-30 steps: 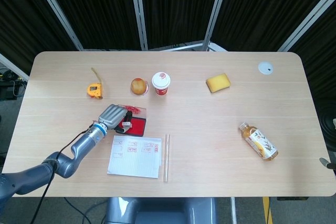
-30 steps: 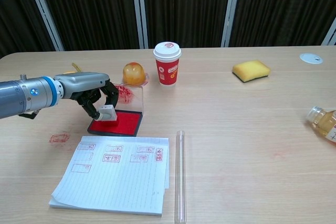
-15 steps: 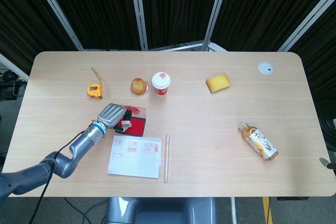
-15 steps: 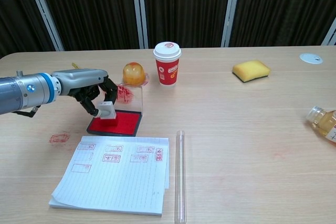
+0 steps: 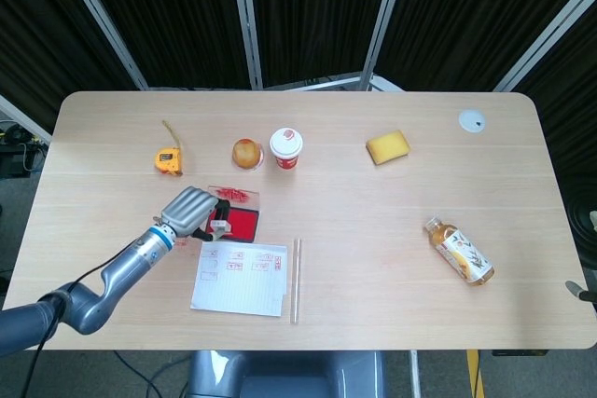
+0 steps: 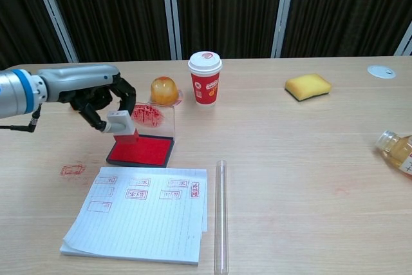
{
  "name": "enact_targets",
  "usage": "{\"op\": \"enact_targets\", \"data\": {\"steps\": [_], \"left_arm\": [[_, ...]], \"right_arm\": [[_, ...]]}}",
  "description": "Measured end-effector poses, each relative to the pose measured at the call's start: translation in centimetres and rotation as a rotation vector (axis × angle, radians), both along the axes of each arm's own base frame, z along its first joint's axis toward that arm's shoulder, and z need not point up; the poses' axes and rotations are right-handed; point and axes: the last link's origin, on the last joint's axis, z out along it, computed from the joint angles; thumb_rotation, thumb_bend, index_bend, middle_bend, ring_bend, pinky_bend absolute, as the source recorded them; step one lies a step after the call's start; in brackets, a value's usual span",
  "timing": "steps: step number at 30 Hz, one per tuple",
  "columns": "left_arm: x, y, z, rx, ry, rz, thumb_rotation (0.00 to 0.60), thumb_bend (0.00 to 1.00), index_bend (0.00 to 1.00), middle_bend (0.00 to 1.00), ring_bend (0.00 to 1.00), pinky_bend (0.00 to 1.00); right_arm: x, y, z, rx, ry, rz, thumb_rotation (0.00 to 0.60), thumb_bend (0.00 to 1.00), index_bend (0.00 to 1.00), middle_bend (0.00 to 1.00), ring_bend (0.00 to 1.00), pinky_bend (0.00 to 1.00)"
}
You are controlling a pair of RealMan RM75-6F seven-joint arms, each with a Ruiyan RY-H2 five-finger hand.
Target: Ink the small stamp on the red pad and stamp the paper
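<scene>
Wooden table before dark curtains, left hand pinching the small stamp.

Held just above the red pad, inked face down. Lined paper lying in front of the pad, already bearing red prints. Beyond: red cup, yellow sponge, orange jelly cup. Right hand out of sight.

On the surface there is one red pad, one small stamp just above it, one pad of paper and one clear tube. Beyond the red pad stand one paper cup, one orange jelly cup and one yellow tape measure. Farther off from the red pad lie one yellow sponge, one bottle and one white lid.
</scene>
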Motion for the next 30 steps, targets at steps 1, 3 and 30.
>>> {"op": "enact_targets", "data": {"steps": [1,3,30], "left_arm": [[-0.3,-0.6,0.4,0.005,0.006,0.002,0.600,0.37,0.60,0.56,0.81,0.87],[-0.9,-1.6,0.9,0.013,0.014,0.009,0.600,0.37,0.60,0.56,0.81,0.87],[-0.8,-9.1,-4.1,-0.049,0.036,0.024,0.600,0.39,0.60,0.56,0.81,0.87]], "right_arm": [[0.0,0.0,0.0,0.000,-0.001,0.002,0.600,0.00,0.00,0.00,0.00,0.00],[0.2,0.0,0.1,-0.001,-0.005,0.007,0.600,0.00,0.00,0.00,0.00,0.00],[0.1,0.3,0.8,-0.011,-0.028,0.012,0.600,0.00,0.00,0.00,0.00,0.00]]}}
